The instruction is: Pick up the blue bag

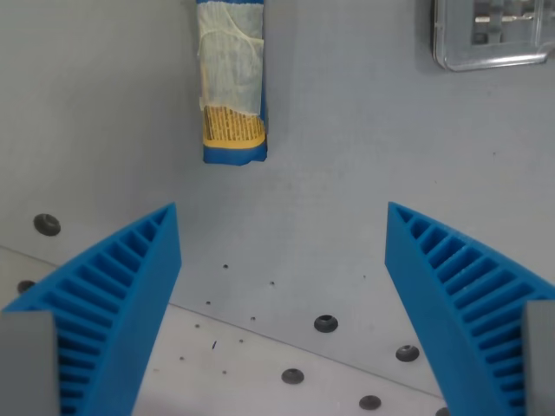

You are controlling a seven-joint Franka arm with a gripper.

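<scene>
The blue bag (231, 82) lies on the grey table at the top of the wrist view, a little left of centre. It is a narrow packet with blue edges, a pale see-through middle and a yellow printed label near its lower end; its upper end runs out of the picture. My gripper (282, 212) hovers below the bag in the picture, open, with nothing between its two blue ribbed fingers (121, 295). The fingertips stand apart from the bag and do not touch it.
A clear plastic case (490, 35) sits at the top right corner. Several dark screw heads (325, 323) dot the grey table (364, 156) along a seam that runs across the lower part of the view.
</scene>
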